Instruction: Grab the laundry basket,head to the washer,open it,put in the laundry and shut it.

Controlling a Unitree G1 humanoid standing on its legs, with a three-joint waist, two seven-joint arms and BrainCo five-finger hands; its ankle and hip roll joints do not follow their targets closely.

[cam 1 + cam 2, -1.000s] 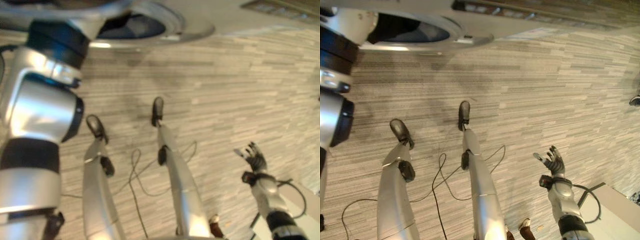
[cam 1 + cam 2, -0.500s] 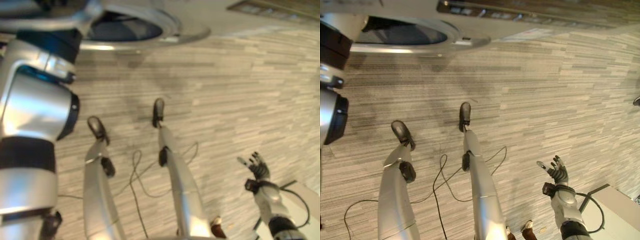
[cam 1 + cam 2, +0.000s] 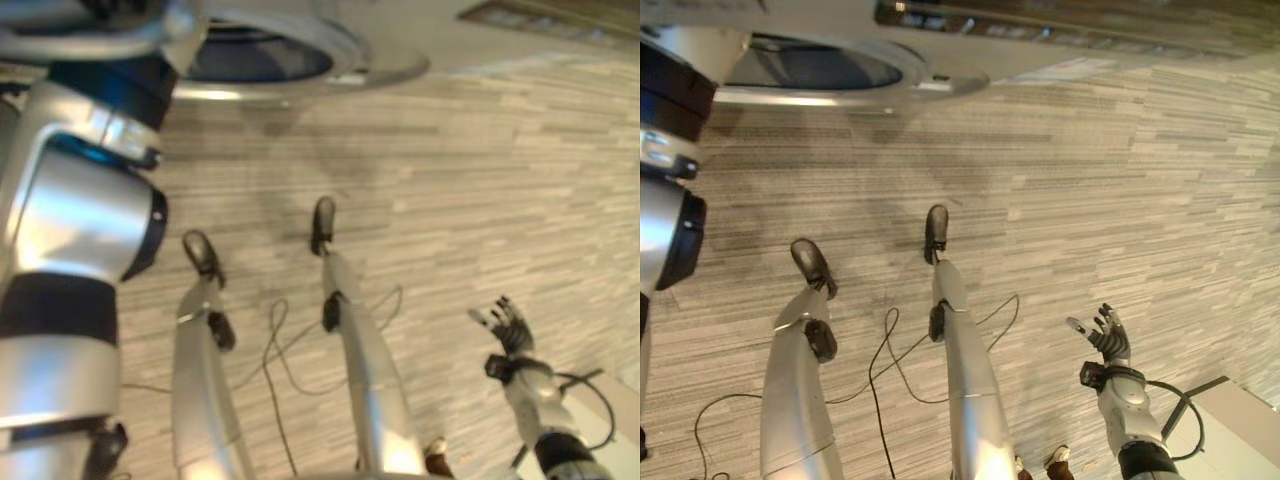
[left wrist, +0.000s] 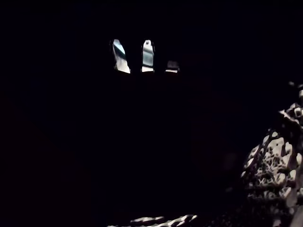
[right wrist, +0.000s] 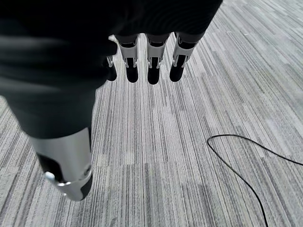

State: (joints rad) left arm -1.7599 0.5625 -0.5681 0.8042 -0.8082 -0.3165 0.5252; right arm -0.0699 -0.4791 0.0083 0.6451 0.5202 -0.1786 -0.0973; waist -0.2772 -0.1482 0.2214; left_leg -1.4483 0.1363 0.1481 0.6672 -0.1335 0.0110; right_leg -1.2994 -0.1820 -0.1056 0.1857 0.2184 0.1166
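The washer [image 3: 1040, 25] runs along the top of the eye views, with its round door opening [image 3: 260, 55] at the upper left. My left arm [image 3: 75, 230] rises at the left, and its hand is hidden inside that opening. The left wrist view is dark, with a pale mottled patch [image 4: 274, 161] at one side; I cannot tell whether it is laundry. My right hand [image 3: 1108, 335] hangs at the lower right, well away from the washer. It is open and empty, with straight fingers [image 5: 149, 61] over the striped grey floor.
A white flat-topped object [image 3: 1230, 430] sits at the lower right corner, just past my right arm. Grey striped carpet [image 3: 1120, 180] spreads out in front of the washer and to the right.
My right hand has sunk a little lower and nearer to me. The whole picture has shifted slightly. My left arm stays up at the washer opening.
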